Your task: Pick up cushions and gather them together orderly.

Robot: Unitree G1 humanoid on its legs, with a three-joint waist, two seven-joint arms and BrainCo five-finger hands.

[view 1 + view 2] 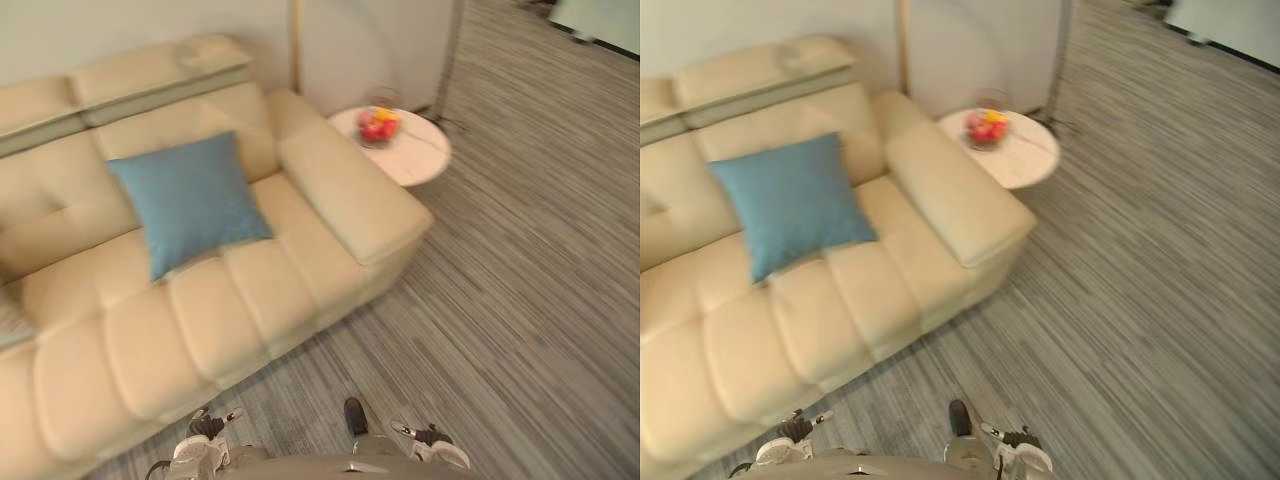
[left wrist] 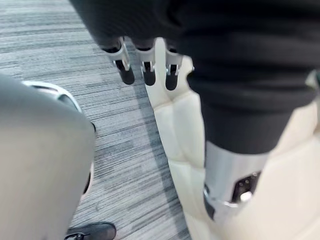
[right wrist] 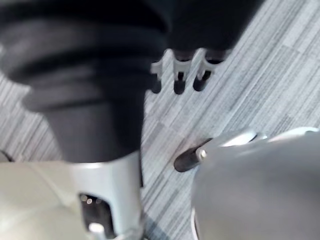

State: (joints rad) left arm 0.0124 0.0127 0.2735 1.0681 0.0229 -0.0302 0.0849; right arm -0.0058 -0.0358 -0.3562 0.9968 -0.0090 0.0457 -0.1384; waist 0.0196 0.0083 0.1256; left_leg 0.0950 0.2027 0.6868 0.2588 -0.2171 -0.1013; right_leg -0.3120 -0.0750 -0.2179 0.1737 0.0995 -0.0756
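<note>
Fingers point(image 2: 124, 69) of left hand point(image 2: 146, 67) and right hand point(image 3: 179, 75) hang loose, far from cushion point(image 1: 190, 200).

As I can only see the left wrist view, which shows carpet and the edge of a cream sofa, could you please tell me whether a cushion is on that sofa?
Observer: Yes, one blue cushion sits on the seat of the sofa, propped against the backrest.
Operator: Thank you. Is the right hand free to help fetch it?
Observer: The right hand hangs over the carpet with its fingers straight, holding nothing.
</note>
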